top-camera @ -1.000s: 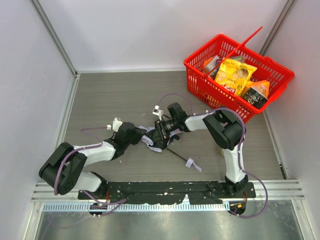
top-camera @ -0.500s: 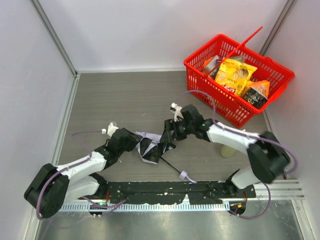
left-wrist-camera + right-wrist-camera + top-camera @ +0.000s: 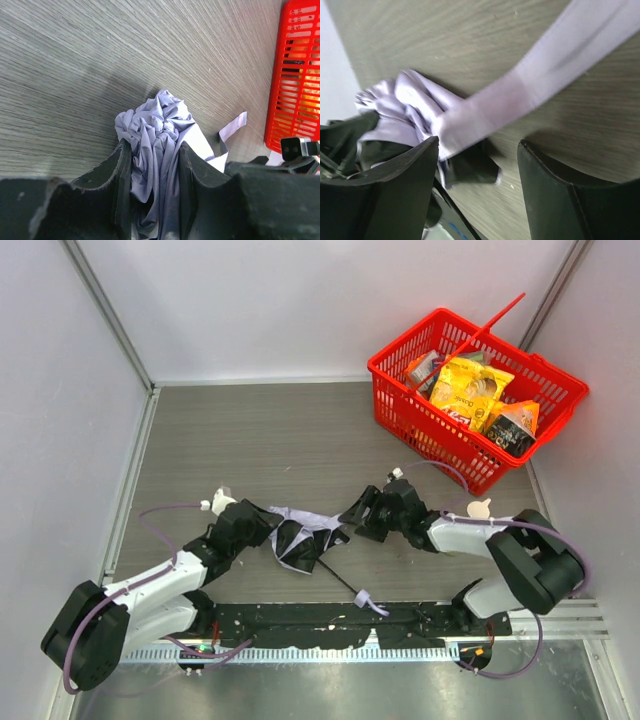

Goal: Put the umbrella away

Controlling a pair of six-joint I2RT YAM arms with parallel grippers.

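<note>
The umbrella lies crumpled on the table between my two arms, pale lavender fabric with dark folds. Its thin black shaft runs toward the near edge and ends at a lavender strap. My left gripper is shut on the bunched fabric, which fills the gap between its fingers. My right gripper stands open just right of the canopy. In the right wrist view a blurred lavender strap crosses above the open right gripper, and neither of its fingers touches the strap.
A red basket with snack packets stands at the back right, its edge showing in the left wrist view. A small pale object sits by the right forearm. White walls close in the table on three sides.
The right gripper has let go of the umbrella, opened, and drawn back to the right. The left arm has dragged the umbrella slightly nearer, still gripping it.
</note>
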